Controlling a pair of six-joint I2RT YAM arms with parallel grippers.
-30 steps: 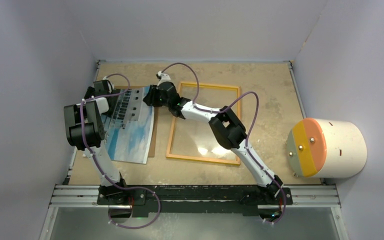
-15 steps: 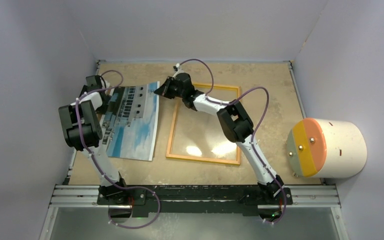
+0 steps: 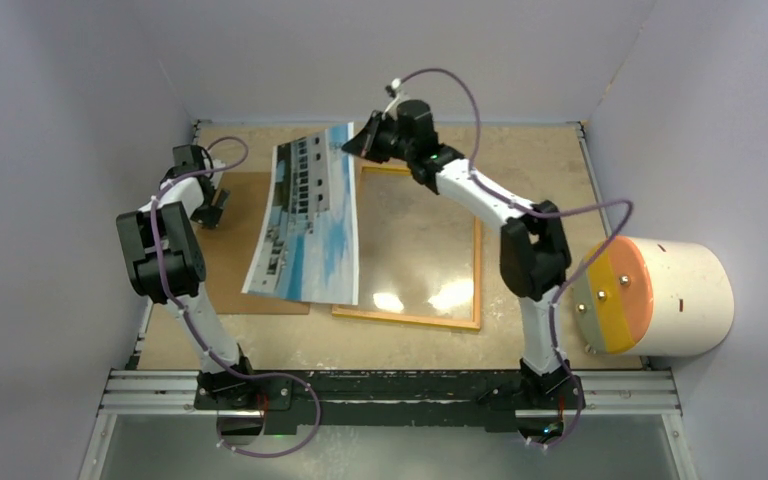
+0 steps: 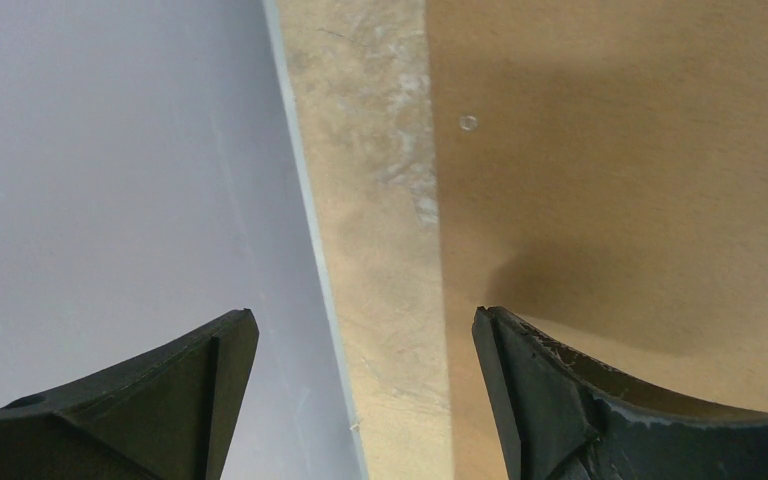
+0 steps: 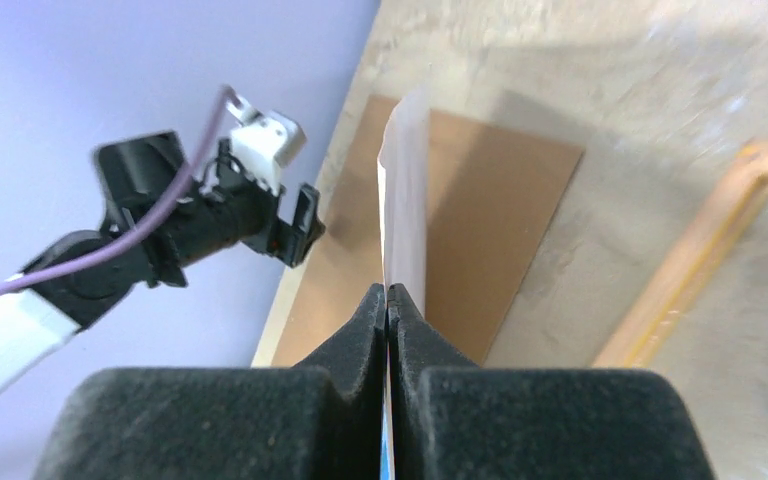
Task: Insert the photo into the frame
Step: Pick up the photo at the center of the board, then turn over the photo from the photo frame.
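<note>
Photo (image 3: 305,225) hangs lifted over the table (image 3: 545,190), its far corner pinched in the right claw (image 3: 362,143), whose two fingers are pressed fully together on the thin sheet. It slopes down between the brown backing board (image 3: 225,260) and the yellow frame (image 3: 407,318), which lies flat. The left claw (image 4: 365,330) gapes wide with nothing in it, above the board's left edge.
</note>
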